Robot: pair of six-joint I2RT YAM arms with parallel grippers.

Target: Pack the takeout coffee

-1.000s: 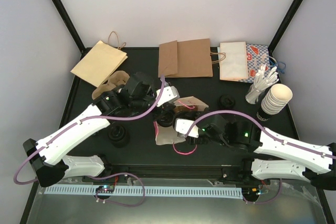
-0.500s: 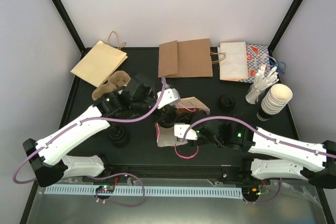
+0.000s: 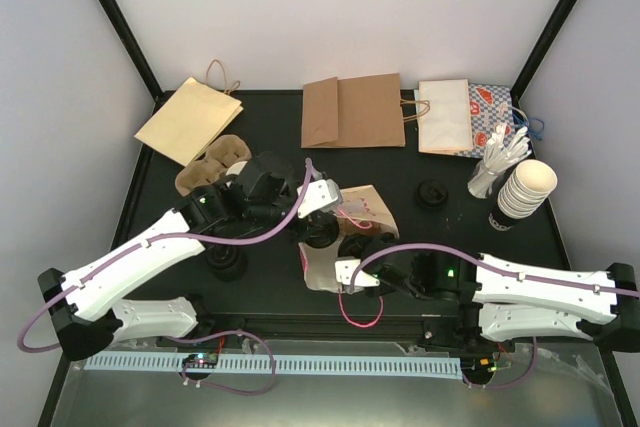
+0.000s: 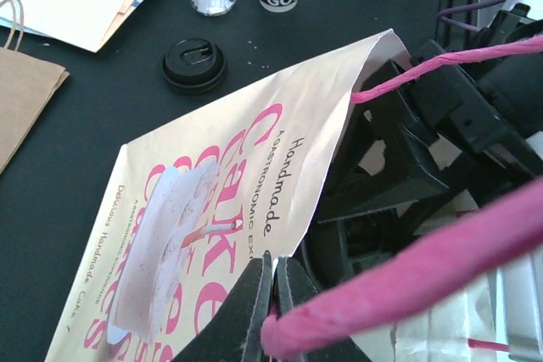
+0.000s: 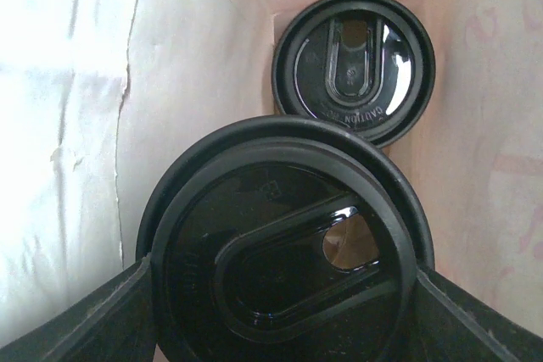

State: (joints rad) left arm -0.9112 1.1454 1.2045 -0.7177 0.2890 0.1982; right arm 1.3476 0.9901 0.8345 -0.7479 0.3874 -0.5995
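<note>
The right gripper [image 5: 280, 315] holds the takeout coffee [image 5: 280, 243] inside the printed paper bag [image 4: 212, 175], while the left gripper [image 4: 273, 286] pinches the bag's mouth.
Only the coffee's black lid shows, clasped between the 2 spread right fingers [image 5: 81, 315], with pale bag walls on both sides. A 2nd black lid [image 5: 355, 65] sits deeper in, just beyond it. The left fingers are pressed together on the bag's rim beside its pink handle [image 4: 424, 264], and the bag rests on the black table [image 4: 76, 150].

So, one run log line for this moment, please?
left fingers: shut on pink handle | right fingers: holding coffee cup inside bag
</note>
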